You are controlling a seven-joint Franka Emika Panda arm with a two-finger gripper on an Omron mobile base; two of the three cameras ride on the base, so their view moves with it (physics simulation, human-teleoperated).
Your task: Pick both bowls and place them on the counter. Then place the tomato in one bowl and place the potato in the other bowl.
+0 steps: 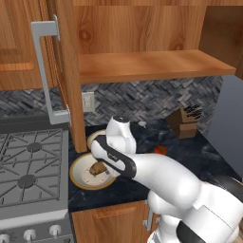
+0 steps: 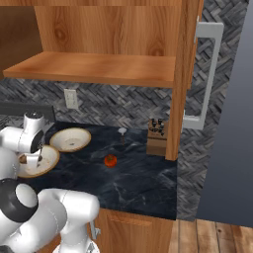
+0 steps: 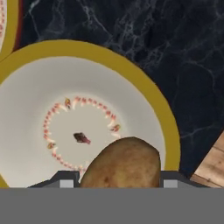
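Dark marble desk [image 2: 138, 183] beside a grey stove [image 1: 28, 166], with 2 bowls and a tomato on it.
Claw [image 3: 118, 183] hangs over the near bowl [image 1: 78, 178], clenched on the potato [image 3: 120, 164], which sits between its fingertips [image 3: 65, 181] above the cream inside. Far bowl [image 2: 70, 139] lies just behind, touching or nearly so. Tomato [image 2: 110, 160] rests on the desk, apart from both bowls.

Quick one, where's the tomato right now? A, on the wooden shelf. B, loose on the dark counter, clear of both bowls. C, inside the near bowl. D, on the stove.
B: the tomato sits on the bare counter, to the right of both bowls, while the near bowl has the potato over it.
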